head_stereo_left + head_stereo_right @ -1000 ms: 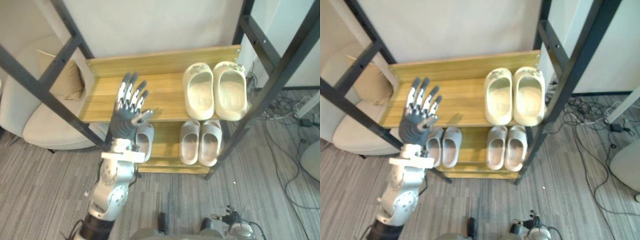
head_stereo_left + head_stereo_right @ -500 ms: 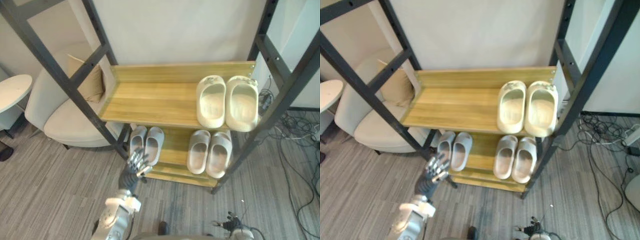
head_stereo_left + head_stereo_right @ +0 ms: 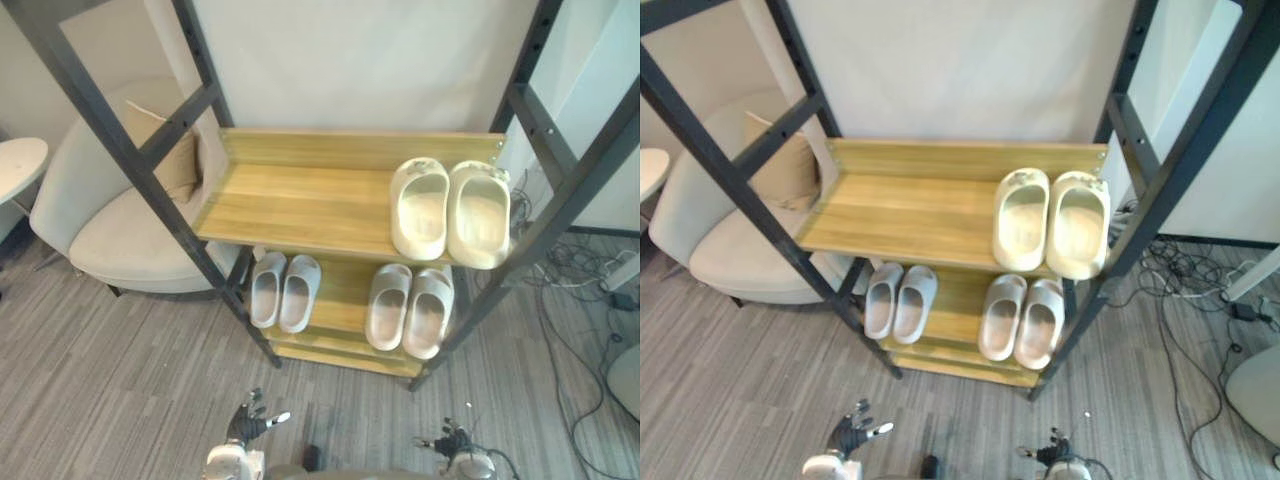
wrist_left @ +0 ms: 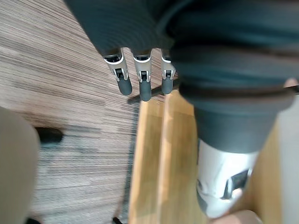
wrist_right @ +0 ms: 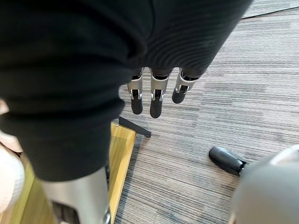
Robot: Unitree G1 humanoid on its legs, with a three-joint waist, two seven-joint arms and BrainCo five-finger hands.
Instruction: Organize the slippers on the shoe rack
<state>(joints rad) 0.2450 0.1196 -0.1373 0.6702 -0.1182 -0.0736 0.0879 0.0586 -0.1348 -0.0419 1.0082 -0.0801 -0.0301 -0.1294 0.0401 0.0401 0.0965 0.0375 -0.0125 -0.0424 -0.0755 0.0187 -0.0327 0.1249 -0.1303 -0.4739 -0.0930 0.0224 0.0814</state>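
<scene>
A pair of cream slippers (image 3: 450, 208) sits side by side, touching, on the upper shelf (image 3: 300, 205) of the wooden shoe rack (image 3: 350, 148), toes toward the back lip, heels at the front edge, well ahead of the right hand (image 3: 452, 440) and far out of its reach. The rest of that shelf, ahead of the left hand (image 3: 250, 425), is bare wood. On the lower shelf (image 3: 343, 298) a pair of pale grey slippers (image 3: 284, 290) lies straight ahead of the left hand, and a pair of beige slippers (image 3: 410, 308) lies ahead of the right hand, directly under the cream pair; the two lower pairs are apart, with bare wood between them. Both hands hang well above the floor (image 3: 120, 370), well short of the rack and touching no slipper. The left hand's fingers (image 4: 142, 86) are straight and hold nothing, with a wooden board of the rack past them; the right hand's fingers (image 5: 156, 98) are likewise straight and empty, over the floor. The rack's shelves sit in a dark metal frame (image 3: 115, 140) against a white wall (image 3: 350, 60). The floor is grey striped carpet. Beyond the left hand stand a pale armchair (image 3: 120, 225) with a tan cushion (image 3: 165, 160) and a round side table (image 3: 18, 165); beyond the right hand, cables (image 3: 585, 270) trail on the floor.
</scene>
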